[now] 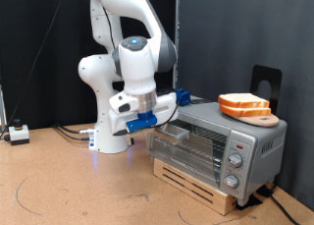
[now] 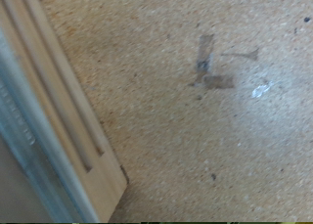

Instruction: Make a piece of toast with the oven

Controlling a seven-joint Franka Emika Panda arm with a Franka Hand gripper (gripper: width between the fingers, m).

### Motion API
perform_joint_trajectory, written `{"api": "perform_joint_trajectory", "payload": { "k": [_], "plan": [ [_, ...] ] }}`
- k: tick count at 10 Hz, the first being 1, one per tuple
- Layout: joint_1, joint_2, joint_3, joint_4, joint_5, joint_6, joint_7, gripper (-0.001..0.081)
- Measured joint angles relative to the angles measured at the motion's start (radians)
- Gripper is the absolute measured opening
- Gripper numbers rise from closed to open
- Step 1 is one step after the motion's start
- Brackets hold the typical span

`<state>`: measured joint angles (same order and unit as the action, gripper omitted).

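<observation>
Here, in the exterior view, a white Franka arm (image 1: 123, 58) stands on a brown tabletop (image 1: 69, 181), bent over so that its gripper (image 1: 147, 120) sits low, just beside the end of the toaster oven (image 1: 218, 141) nearest the exterior view's left. Whether the gripper is released or clenched cannot be told, because its fingertips are hidden against the oven's front and the blue part of the hand; nothing shows between them. The silver-grey oven rests on a low wooden pallet (image 1: 196, 181), with round knobs (image 1: 235, 159) down its panel on the exterior view's right. Two slices of bread (image 1: 243, 105), pale with orange-brown crusts, lie stacked on a round wooden board (image 1: 269, 119) on the oven's roof, well apart from the gripper, above it and toward the exterior view's right. A black stand (image 1: 265, 83) rises behind them. The wrist view shows only speckled tabletop (image 2: 205, 136) with a dark scuff (image 2: 210, 72), a pale wooden edge (image 2: 73, 136) running diagonally and part of the oven's front at the left; no fingers appear there.
</observation>
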<state>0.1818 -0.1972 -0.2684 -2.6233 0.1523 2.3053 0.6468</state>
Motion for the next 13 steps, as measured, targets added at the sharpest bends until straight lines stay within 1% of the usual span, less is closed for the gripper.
{"api": "perform_joint_trajectory", "payload": {
  "k": [3,5,7,9,11,13],
  "plan": [
    [-0.003,0.061,-0.016,0.041,0.025,0.02,-0.05,0.081],
    [-0.003,0.082,-0.019,0.067,0.054,0.019,-0.08,0.081],
    [-0.003,0.097,-0.019,0.084,0.06,0.017,-0.091,0.081],
    [-0.004,0.112,-0.019,0.09,0.049,0.025,-0.085,0.081],
    [-0.016,0.146,-0.022,0.094,0.007,0.058,-0.057,0.081],
    [-0.025,0.167,-0.024,0.103,-0.002,0.065,-0.053,0.081]
  ]
}}
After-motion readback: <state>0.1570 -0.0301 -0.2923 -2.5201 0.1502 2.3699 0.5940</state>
